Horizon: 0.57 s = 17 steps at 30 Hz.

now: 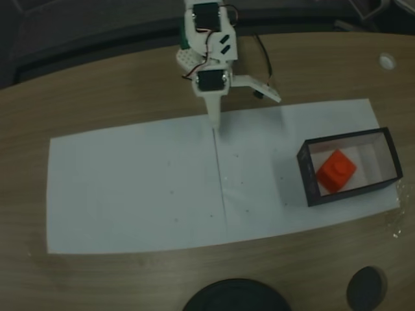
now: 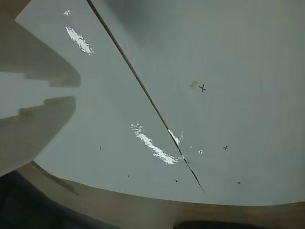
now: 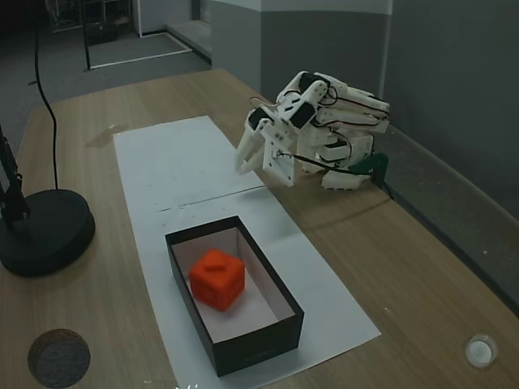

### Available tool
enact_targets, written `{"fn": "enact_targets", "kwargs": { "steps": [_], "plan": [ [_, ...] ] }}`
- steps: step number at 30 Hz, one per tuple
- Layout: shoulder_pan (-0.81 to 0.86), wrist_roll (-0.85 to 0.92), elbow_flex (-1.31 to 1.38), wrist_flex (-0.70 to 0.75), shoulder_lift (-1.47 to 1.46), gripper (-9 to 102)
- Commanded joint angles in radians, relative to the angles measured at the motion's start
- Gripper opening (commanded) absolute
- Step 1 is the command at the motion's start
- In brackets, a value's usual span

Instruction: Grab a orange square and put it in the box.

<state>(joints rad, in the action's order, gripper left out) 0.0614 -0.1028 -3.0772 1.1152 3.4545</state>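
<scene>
The orange square [image 1: 336,171], raised mark up, lies in the box [image 1: 310,177], well right of the closed, empty gripper [image 1: 214,127].

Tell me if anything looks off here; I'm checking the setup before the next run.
Nothing stands out. The orange square sits inside the box, a little skewed to its walls. The box rests on the white paper, and the gripper hangs empty near the seam between the sheets.
</scene>
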Motion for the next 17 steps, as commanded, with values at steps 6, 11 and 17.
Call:
{"fn": "enact_targets", "kwargs": {
  "steps": [6,11,17],
  "plan": [
    [-0.006,0.002,0.077,0.178,0.021,0],
    [-0.002,-0.002,0.077,0.175,0.021,0],
    [0.002,-0.005,0.075,0.175,0.021,0]
  ]
}}
